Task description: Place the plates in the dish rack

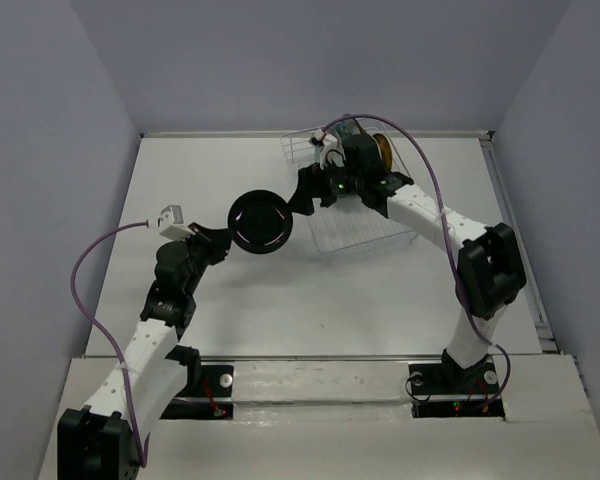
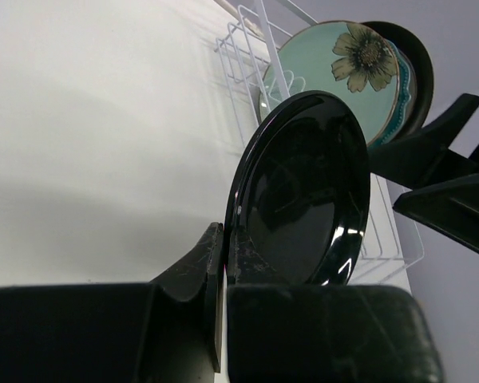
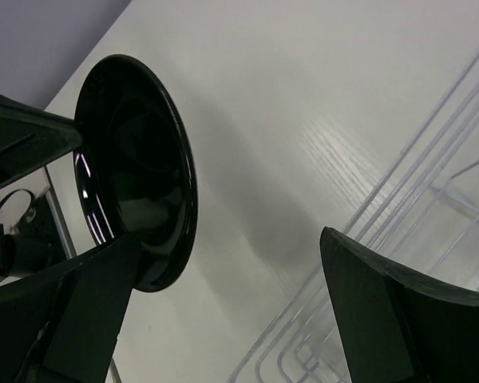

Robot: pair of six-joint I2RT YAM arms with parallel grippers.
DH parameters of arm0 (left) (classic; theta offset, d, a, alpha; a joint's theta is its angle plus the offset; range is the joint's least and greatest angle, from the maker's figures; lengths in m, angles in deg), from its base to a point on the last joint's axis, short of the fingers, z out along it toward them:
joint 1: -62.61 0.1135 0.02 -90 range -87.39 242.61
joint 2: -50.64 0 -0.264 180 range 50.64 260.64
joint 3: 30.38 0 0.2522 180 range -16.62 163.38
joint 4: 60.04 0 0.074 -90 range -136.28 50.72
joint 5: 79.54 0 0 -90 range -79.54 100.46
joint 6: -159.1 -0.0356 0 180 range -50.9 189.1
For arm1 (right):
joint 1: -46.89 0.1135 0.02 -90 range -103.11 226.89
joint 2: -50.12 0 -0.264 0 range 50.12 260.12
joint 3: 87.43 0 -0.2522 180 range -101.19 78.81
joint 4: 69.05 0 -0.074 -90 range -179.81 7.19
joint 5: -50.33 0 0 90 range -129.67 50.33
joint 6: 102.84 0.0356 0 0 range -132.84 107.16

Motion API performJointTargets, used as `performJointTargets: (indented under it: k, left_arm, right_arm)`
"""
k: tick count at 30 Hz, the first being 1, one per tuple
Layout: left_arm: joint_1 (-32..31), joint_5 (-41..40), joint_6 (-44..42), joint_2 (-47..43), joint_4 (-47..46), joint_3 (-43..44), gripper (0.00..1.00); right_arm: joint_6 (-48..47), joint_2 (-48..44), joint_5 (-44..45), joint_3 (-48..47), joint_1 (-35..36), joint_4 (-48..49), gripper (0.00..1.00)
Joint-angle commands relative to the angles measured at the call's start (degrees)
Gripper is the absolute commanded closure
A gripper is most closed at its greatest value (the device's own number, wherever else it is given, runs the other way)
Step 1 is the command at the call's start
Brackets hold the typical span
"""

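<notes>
As L tool (image 2: 223, 247) pinches black plate (image 2: 303, 191) (rim), R tool (image 3: 230, 239) gapes.

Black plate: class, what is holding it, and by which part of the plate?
The left gripper holds the black plate, its fingers clamped on the plate's rim. The right gripper is open and holds nothing.

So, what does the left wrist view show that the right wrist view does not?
Only the left wrist view shows the pale green floral plate already standing in the dish rack. Only the right wrist view looks between the fingers of the open right end effector, where nothing is held. Both show the black plate, gripped at its rim by the left end effector, and the rack wires.
</notes>
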Motion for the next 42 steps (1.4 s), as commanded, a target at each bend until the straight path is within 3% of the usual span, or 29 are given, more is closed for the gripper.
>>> performJointTargets:
  k: [1,4,6,7,8,9,10,11,12,15,17,18,22,26,30,35,42]
  left_arm:
    - [-0.1,5.1,-1.1,0.3,-2.9,4.2,0.94]
    - [-0.1,7.8,-0.5,0.3,-5.2,4.7,0.94]
    - [-0.1,9.0,-0.6,0.0,-5.6,5.6,0.94]
    - [-0.1,10.0,-0.6,-0.3,-5.5,6.5,0.92]
    - [-0.1,10.6,-0.8,-0.4,-5.3,7.0,0.83]
    - [-0.1,11.1,-1.3,-0.7,-5.0,7.5,0.64]
    - [-0.1,11.2,-1.5,-1.6,-3.7,8.7,0.54]
    - [-0.1,11.0,-2.0,-1.9,-2.5,9.5,0.36]
    - [-0.1,10.5,-3.4,-2.4,-1.0,10.5,0.28]
    - [-0.2,7.7,-9.8,-3.4,8.0,15.9,0.10]
    - [-0.2,6.7,-14.0,-3.9,12.4,18.6,0.04]
    - [-0.1,5.7,-17.8,-4.0,16.6,21.0,0.01]
    - [-0.2,0.0,-24.5,-5.2,22.4,20.9,0.01]
    - [-0.1,2.0,-25.0,-6.1,21.5,19.0,0.01]
    - [-0.1,3.6,-24.8,-6.8,21.3,18.8,0.02]
    - [-0.2,4.1,-24.6,-8.4,21.3,18.5,0.02]
    - [-1.7,2.9,-24.8,-9.0,21.6,18.6,0.02]
  right_arm:
    - [0.4,1.7,-7.0,-5.0,1.9,-1.0,0.00]
    - [2.1,5.0,-8.1,-7.2,3.4,-1.1,0.00]
    - [3.9,7.2,-14.4,-8.9,3.4,-0.9,0.10]
    - [4.7,7.5,-16.9,-9.2,3.4,1.1,0.42]
    - [5.9,7.4,-19.5,-9.0,3.4,2.9,0.70]
    - [7.1,7.0,-21.0,-8.6,3.4,4.6,0.91]
    - [9.0,5.4,-19.8,-7.3,3.4,7.6,0.93]
    - [9.6,4.2,-16.5,-6.3,3.4,8.4,0.93]
    - [10.1,3.1,-14.2,-5.3,3.4,10.7,0.93]
    - [9.2,-1.7,-1.3,-2.9,3.4,11.9,0.93]
    - [8.1,-3.9,5.4,-2.4,3.4,11.9,0.93]
    - [6.6,-5.4,13.0,-2.4,3.4,11.8,0.93]
    - [1.6,-6.1,34.9,-5.8,3.4,9.6,0.93]
    - [-5.3,-2.6,50.7,-11.0,3.4,9.3,0.93]
    - [-14.2,3.5,60.5,-17.8,3.4,9.3,0.93]
    - [-17.6,12.1,65.3,-23.3,3.4,9.0,0.93]
    - [-12.9,19.9,63.6,-27.0,3.4,3.6,0.93]
